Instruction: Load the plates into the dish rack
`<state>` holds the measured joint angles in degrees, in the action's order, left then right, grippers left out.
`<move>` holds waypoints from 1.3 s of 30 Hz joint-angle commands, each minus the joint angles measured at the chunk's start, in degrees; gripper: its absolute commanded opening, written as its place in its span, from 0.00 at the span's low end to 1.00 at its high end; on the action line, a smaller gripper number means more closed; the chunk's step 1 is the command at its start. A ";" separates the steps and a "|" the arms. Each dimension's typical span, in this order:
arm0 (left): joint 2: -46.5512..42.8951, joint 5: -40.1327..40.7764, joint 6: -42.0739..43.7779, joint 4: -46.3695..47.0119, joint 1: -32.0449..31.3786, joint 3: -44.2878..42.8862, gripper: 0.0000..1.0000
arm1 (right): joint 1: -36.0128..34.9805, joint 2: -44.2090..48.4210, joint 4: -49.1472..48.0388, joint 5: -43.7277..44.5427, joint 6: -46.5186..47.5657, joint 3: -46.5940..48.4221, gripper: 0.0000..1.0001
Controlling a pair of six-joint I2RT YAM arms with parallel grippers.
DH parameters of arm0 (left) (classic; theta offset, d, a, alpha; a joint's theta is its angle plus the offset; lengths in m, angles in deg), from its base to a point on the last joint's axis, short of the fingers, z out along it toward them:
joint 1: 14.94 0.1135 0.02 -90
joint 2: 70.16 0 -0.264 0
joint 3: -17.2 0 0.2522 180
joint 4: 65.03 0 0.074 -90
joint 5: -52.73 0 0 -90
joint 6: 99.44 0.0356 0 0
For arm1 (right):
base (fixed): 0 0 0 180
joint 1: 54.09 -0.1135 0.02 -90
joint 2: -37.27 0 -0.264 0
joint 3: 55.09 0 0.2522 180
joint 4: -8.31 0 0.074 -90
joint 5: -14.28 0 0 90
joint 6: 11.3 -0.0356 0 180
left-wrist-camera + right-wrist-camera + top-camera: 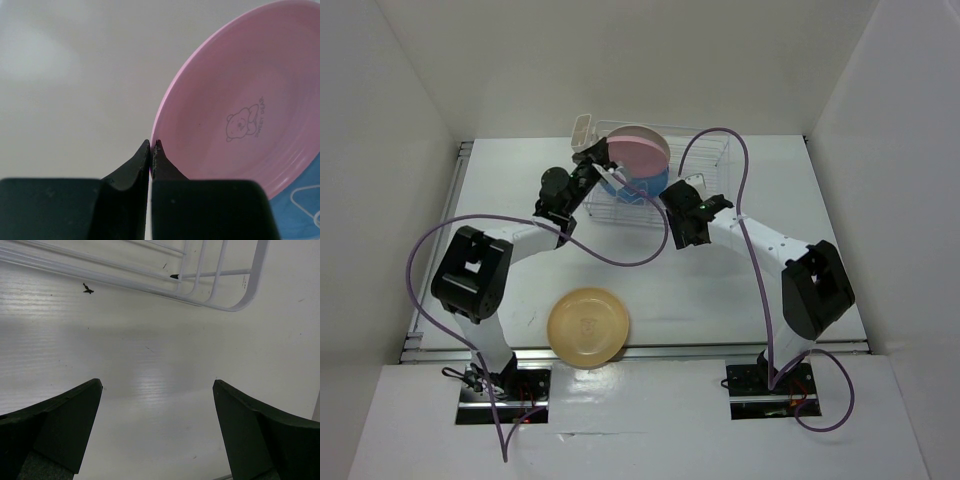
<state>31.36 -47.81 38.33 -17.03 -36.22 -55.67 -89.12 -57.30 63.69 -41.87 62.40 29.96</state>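
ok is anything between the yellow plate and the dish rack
Nothing lies on the table between the yellow plate and the dish rack. The left arm's purple cable does loop across that path in the top view, height unclear.

Bare table (60, 330) under the right gripper (157, 385); dish rack (258, 265) blocks just beyond.

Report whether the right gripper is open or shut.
Open. The right gripper shows its fingers wide apart in the wrist view, only bare table between them.
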 commanded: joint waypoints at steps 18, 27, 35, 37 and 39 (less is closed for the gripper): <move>7.56 -0.09 -0.21 2.06 0.36 -2.51 0.02 | -0.57 -1.15 0.82 0.61 -1.20 2.28 1.00; 5.71 8.44 -1.80 -4.01 -2.19 2.15 0.78 | -0.57 -1.68 0.30 0.61 -1.20 2.28 1.00; -1.04 13.97 -5.32 -10.41 -2.19 1.03 1.00 | -0.57 -1.15 -0.22 0.61 -1.20 1.14 1.00; -4.03 16.50 -7.06 -14.36 -2.19 0.15 1.00 | -0.57 -0.62 -0.23 0.61 -1.20 1.14 1.00; -8.60 19.15 -8.65 -22.27 -2.19 -1.70 1.00 | -0.57 -0.62 -0.23 1.22 -1.20 1.14 1.00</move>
<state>30.33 -33.71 33.72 -32.96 -38.45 -53.57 -89.12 -58.89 63.69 -42.00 62.01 29.96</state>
